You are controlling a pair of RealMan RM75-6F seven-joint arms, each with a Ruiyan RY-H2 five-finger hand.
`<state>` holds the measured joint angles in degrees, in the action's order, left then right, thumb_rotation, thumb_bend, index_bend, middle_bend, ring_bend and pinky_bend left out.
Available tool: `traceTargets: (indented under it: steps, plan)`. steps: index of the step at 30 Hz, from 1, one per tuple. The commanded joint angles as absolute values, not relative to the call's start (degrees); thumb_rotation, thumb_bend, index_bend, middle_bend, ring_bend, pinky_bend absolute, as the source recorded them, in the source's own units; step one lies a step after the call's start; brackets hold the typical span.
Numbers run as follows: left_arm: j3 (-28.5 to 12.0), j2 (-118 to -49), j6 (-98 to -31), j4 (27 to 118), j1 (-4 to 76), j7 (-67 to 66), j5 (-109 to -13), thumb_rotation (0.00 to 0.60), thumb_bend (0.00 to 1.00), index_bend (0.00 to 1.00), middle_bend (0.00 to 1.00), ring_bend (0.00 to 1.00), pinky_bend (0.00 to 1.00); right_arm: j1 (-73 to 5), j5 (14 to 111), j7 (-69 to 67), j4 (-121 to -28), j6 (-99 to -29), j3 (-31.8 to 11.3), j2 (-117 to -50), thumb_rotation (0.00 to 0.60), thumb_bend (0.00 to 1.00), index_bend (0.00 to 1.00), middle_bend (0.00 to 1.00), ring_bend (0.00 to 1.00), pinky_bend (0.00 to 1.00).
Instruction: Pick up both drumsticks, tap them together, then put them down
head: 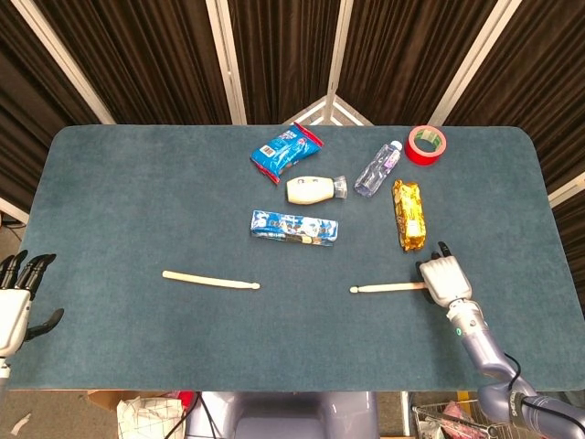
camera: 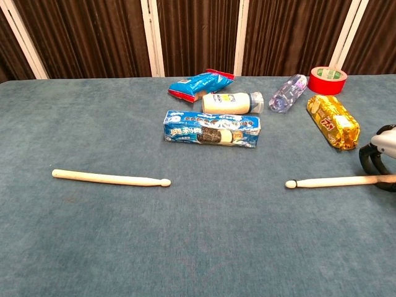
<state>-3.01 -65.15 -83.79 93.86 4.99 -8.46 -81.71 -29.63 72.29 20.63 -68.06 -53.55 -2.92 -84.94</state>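
Right hand (head: 444, 277) is over the butt of the right drumstick (head: 388, 289), well right of and nearer than the cookie box (head: 295, 228); fingers curl around it, firm grip unclear. Left drumstick (head: 210, 280) lies left-below the box, untouched. Left hand (head: 15, 306) is far left, fingers spread, empty. Judgement: close fully before lifting, keep stick level. Box print unreadable.

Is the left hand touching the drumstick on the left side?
Apart. Head view shows the left hand over the table's left edge, with bare cloth between it and the left drumstick.
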Motion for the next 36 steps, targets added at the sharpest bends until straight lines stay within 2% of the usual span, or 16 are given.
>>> traceTargets:
  steps: [1,11,22,36]
  plan:
    - [-3.0,-65.1,-83.8,93.9,5.0,-8.4,-81.7,0.600,0.35,0.13,0.13,0.00,0.00,-29.5,72.9,19.7,-68.2,-54.0,-2.8,-84.8,0.600,0.37,0.53,0.57,0.31,0.10]
    - [-2.9,-65.0,-83.8,93.9,5.0,-8.2,-81.8,0.600,0.35,0.13,0.13,0.00,0.00,-29.3,73.6,18.2,-67.4,-53.8,-2.5,-85.0,0.600,0.37,0.57,0.57,0.31,0.10]
    - [-2.9,-64.9,-83.7,94.0,5.0,-8.0,-81.7,0.600,0.35,0.13,0.13,0.00,0.00,-29.4,75.4,17.1,-67.6,-54.8,-2.4,-84.4,0.600,0.40,0.68,0.59,0.32,0.10]
    - [-2.9,-64.8,-83.4,94.1,5.0,-7.7,-81.6,0.600,0.35,0.13,0.13,0.00,0.00,-29.4,77.9,14.4,-66.8,-55.5,-1.8,-84.1,0.600,0.43,0.71,0.59,0.33,0.10]
